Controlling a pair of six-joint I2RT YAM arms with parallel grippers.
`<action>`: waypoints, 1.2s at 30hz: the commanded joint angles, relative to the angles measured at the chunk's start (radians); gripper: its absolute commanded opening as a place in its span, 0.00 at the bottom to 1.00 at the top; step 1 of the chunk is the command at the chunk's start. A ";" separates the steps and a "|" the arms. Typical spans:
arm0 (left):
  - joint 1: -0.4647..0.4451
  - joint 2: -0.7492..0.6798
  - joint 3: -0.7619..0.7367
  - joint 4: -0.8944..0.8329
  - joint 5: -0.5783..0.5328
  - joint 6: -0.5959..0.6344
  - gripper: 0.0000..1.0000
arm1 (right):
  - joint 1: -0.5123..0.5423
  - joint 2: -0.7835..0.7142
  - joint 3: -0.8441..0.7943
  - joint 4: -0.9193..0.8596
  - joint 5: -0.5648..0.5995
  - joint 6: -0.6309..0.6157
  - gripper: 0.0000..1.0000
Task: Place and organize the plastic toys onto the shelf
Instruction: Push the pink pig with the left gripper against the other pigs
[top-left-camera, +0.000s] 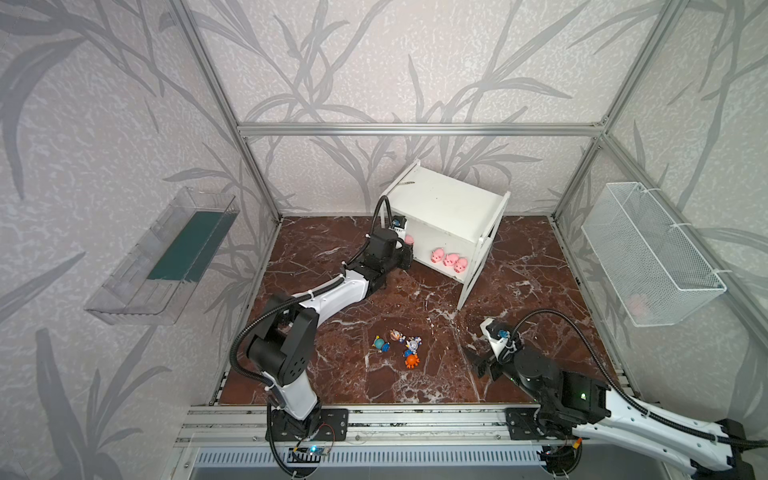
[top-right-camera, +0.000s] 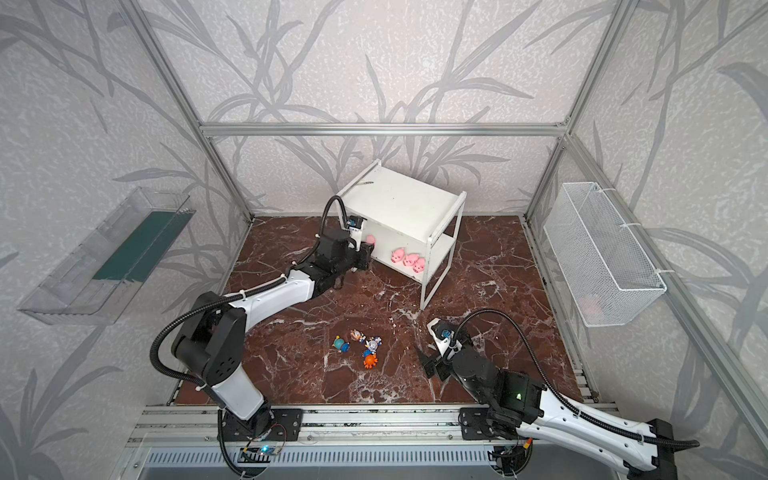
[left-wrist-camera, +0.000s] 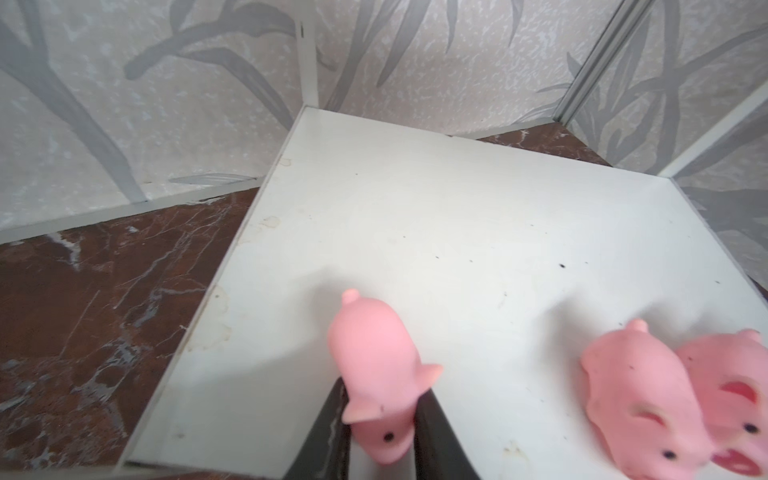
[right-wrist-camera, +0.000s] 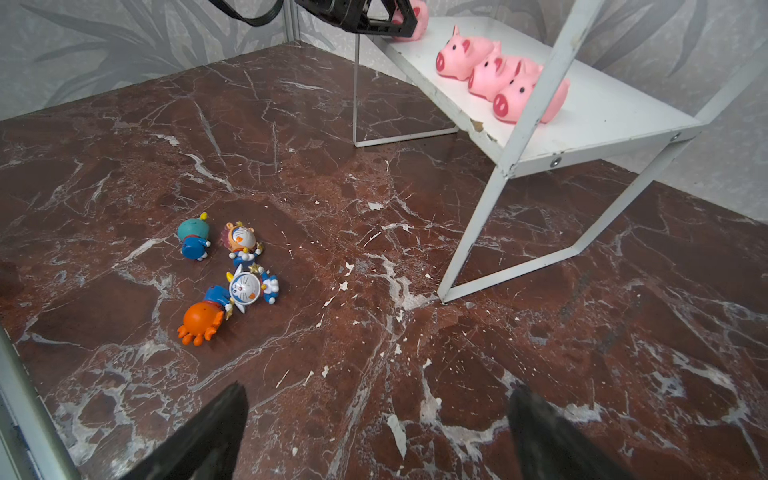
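Note:
The white shelf stands at the back of the marble floor. My left gripper is shut on a pink pig by its head, at the left end of the lower board. Three more pigs sit in a row on that board's right end. Several blue-white figurines lie on the floor in front: teal, brown, white-gold and orange. My right gripper hangs open over bare floor, right of them.
A clear plastic tray hangs on the left wall and a white wire mesh basket on the right wall, something pink inside it. The shelf's thin front leg stands between my right gripper and the pigs.

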 joint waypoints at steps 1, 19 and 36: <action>-0.014 -0.038 -0.033 -0.006 0.124 0.035 0.26 | -0.001 -0.004 -0.013 0.032 0.014 -0.013 0.97; -0.020 0.005 0.011 -0.008 0.281 0.043 0.26 | -0.001 -0.001 -0.019 0.042 0.012 -0.018 0.98; -0.022 0.032 0.042 -0.036 0.154 0.051 0.27 | -0.001 -0.004 -0.022 0.044 0.009 -0.020 0.98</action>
